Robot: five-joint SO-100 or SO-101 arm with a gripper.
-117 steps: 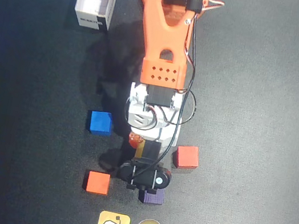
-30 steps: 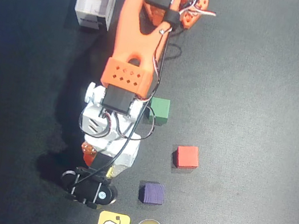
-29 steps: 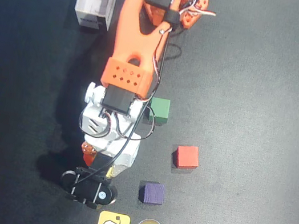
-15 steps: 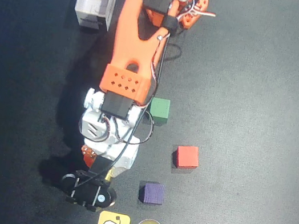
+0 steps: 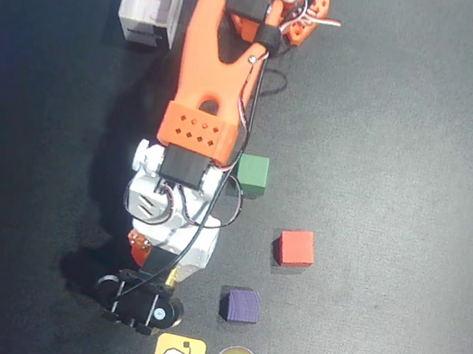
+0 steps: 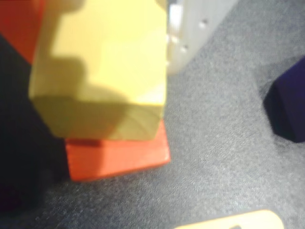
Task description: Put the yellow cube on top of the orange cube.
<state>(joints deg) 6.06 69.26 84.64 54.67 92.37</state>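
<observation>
The gripper clamps the yellow cube — the orange cube peeks out at its six o'clock, directly beneath.

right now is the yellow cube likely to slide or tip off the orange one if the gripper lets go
Probably stays put: in the wrist view the yellow cube looks rigid and flat-faced, over the orange cube. It seems turned and slightly offset, so some tipping risk remains. Its surface looks smooth, possibly slippery.

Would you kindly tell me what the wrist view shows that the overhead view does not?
Only the wrist view shows the yellow cube directly over the orange cube; whether they touch is unclear. Only the overhead view shows the arm, green cube, red cube and white box. Both show the purple cube and the black mat.
</observation>
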